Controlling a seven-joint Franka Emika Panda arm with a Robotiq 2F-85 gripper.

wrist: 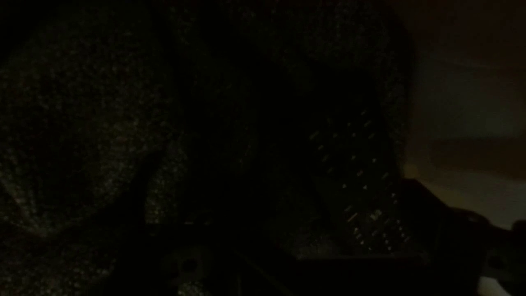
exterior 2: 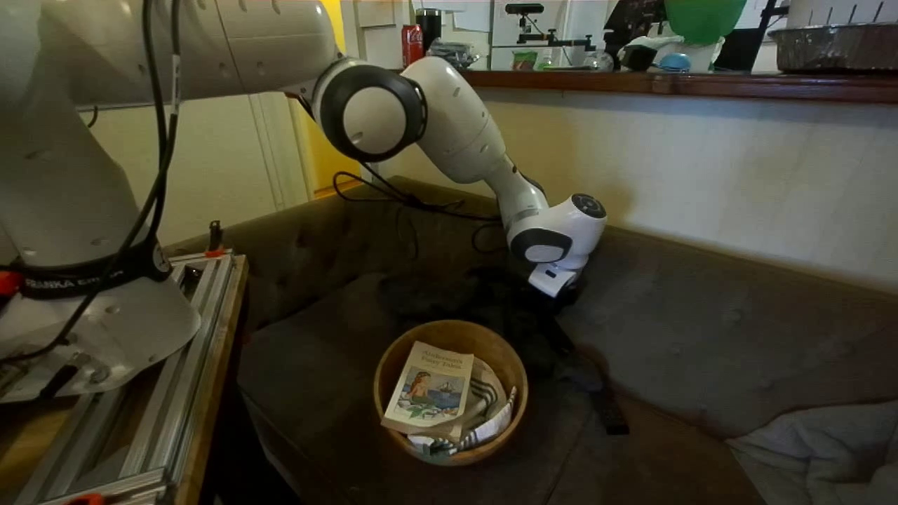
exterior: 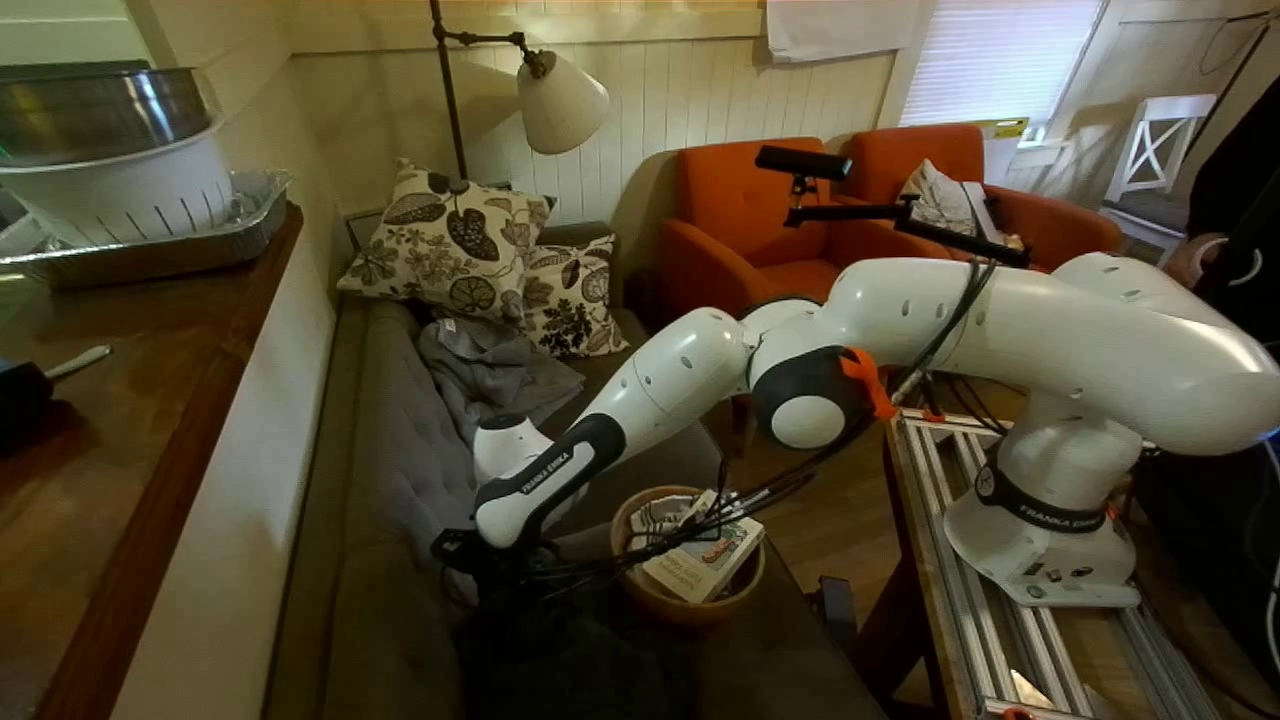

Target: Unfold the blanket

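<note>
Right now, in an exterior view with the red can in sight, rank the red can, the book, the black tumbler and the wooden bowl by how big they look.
Largest: wooden bowl
Next: book
Smallest: red can and black tumbler, too alike in apparent size to rank.

A book and a cloth are held in a bowl; two pillows are propped near a lamp and armchairs.

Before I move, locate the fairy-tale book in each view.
In an exterior view: book, below centre, slightly right.
In an exterior view: book, below centre, slightly left.
Wrist view: too dark to make it out.
Shared landmark: the wooden bowl holding it, in both exterior views.
</note>
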